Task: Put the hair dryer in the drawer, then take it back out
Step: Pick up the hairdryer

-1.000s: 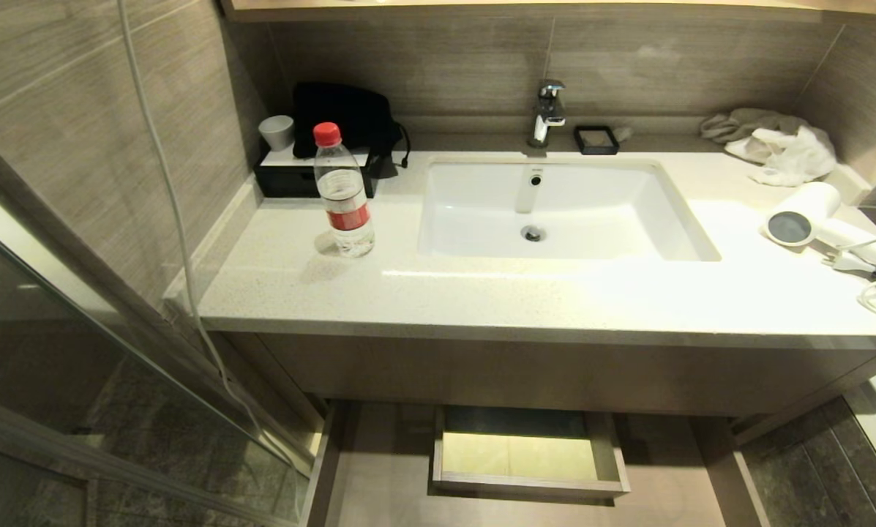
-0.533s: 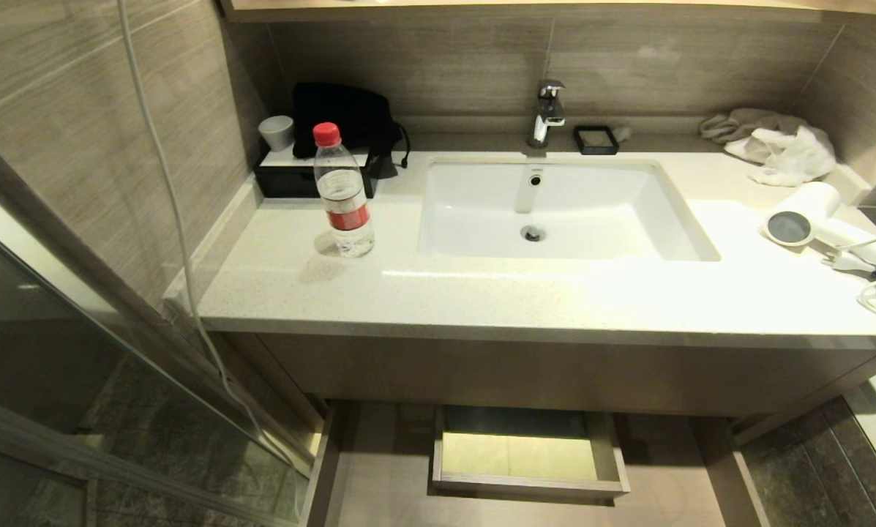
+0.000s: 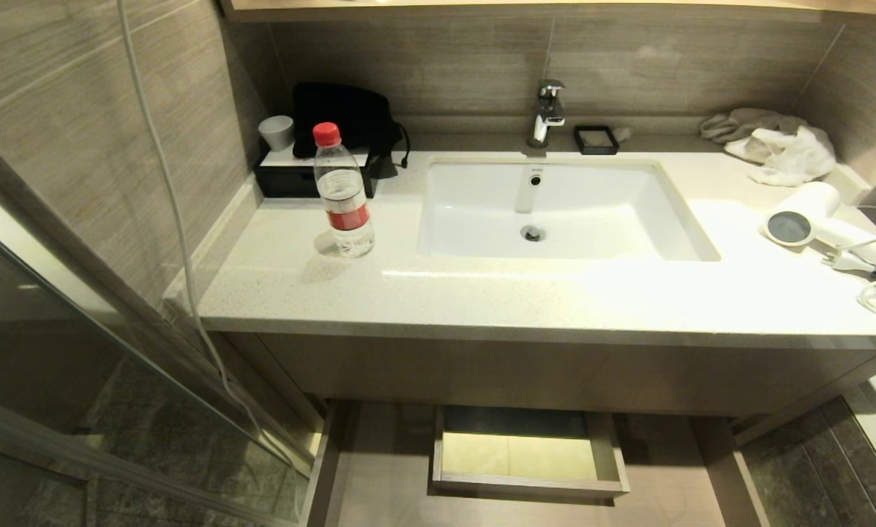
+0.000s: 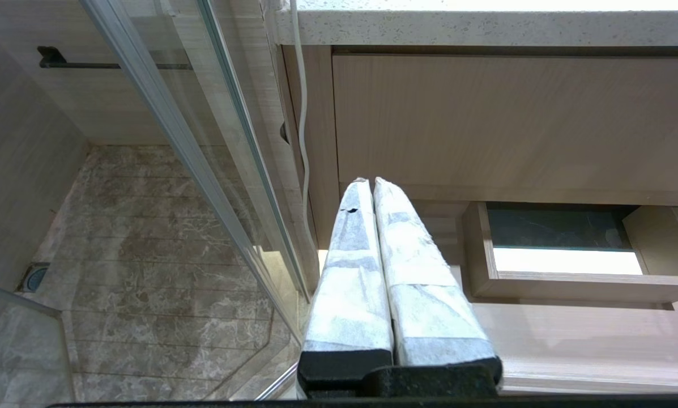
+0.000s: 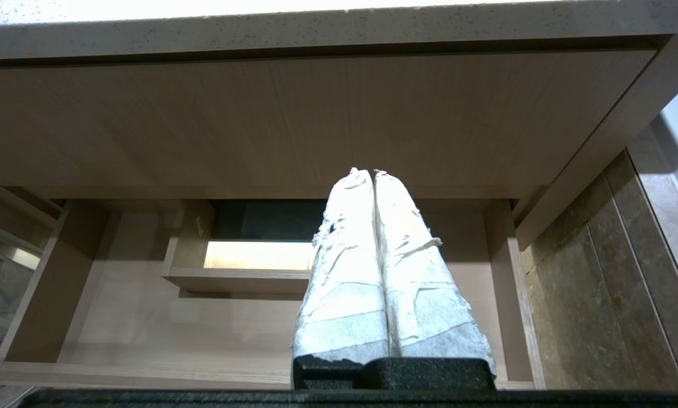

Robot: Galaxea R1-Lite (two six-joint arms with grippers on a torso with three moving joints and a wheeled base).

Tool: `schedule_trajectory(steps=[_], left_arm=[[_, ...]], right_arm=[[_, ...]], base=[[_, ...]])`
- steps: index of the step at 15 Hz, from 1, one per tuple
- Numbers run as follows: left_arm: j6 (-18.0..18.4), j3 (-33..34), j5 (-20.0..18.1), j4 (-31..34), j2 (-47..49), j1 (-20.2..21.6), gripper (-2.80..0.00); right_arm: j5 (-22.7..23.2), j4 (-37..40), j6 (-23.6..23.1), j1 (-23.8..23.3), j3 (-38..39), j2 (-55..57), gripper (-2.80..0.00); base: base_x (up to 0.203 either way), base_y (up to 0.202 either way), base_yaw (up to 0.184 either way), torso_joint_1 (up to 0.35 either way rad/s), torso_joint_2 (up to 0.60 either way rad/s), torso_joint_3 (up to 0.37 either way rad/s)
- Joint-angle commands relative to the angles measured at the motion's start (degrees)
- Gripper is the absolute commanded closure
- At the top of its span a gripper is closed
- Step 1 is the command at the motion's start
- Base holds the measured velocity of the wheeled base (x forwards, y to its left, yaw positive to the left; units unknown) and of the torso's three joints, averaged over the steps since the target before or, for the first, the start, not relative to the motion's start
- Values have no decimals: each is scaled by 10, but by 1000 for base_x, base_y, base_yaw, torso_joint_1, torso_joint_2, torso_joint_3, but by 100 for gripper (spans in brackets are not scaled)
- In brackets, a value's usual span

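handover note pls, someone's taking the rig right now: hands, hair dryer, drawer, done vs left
Left hand: shut, empty, parked low in front of the vanity.
Right hand: shut, empty, parked low facing the open drawer.
Hair dryer: lying on the countertop at the far right, right of the sink, cord coiled beside it.
Drawer: pulled open under the counter, nothing visible inside.
Done: drawer is open. Whether a put-in/take-out cycle already ran can't be told.
Left, if none ran: grasp dryer, place it in the drawer, take it out.
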Motion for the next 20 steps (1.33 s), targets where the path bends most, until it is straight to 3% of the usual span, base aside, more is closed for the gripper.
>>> schedule_trajectory(steps=[1,6,13,20], left_arm=[[0,0,0,0,0,0,0],[0,0,0,0,0,0,0],[0,0,0,0,0,0,0],[0,0,0,0,0,0,0]], right_arm=[[0,0,0,0,0,1,0],[0,0,0,1,0,1,0],[0,0,0,1,0,1,0],[0,0,0,0,0,1,0]], base=[[0,0,0,0,0,0],[2,3,-33,3,2,-1],[5,8,-177,1,0,2],[0,0,-9,0,0,0]])
